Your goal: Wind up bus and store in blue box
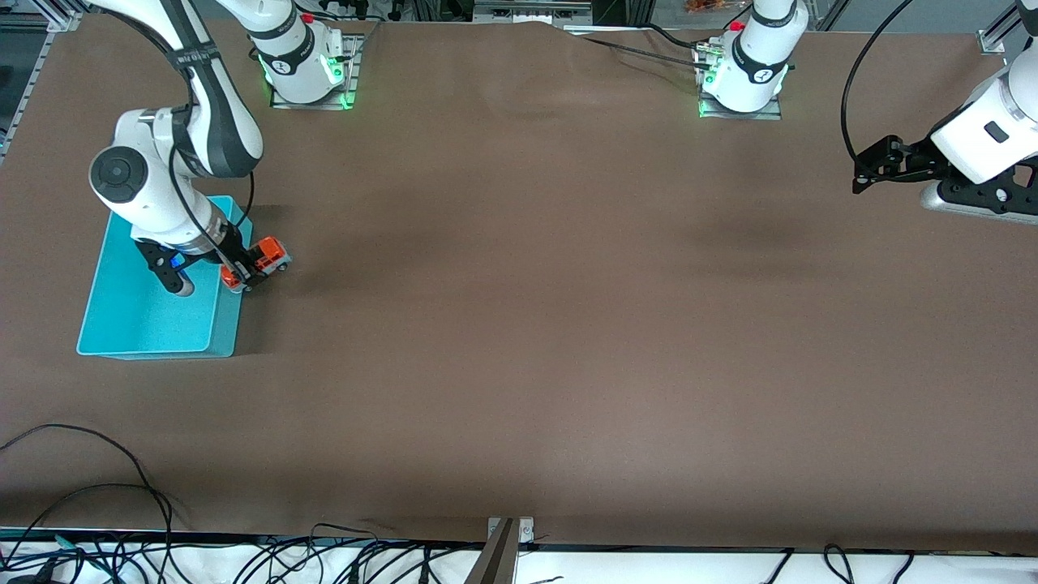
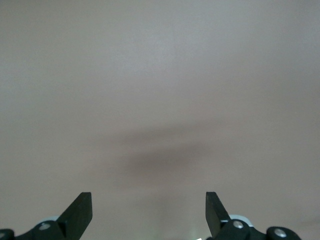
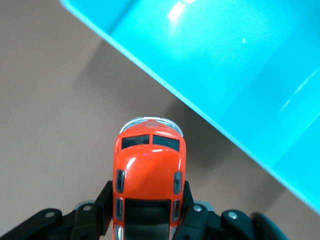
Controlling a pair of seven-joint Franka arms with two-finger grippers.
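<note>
My right gripper [image 1: 247,272] is shut on the small orange-red bus [image 1: 266,256], which it holds just beside the long wall of the turquoise-blue box [image 1: 122,320] at the right arm's end of the table. In the right wrist view the bus [image 3: 149,172] sits between the fingers [image 3: 102,202], its nose pointing away, with the blue box [image 3: 235,65] wall close past it. The bus does not touch the table. My left gripper [image 1: 861,177] is open and empty above bare table at the left arm's end; its fingers [image 2: 80,212] stand wide apart.
The brown table top [image 1: 535,308] stretches between the two arms. Cables [image 1: 97,519] lie along the edge nearest the front camera. The arm bases [image 1: 312,73] stand at the edge farthest from it.
</note>
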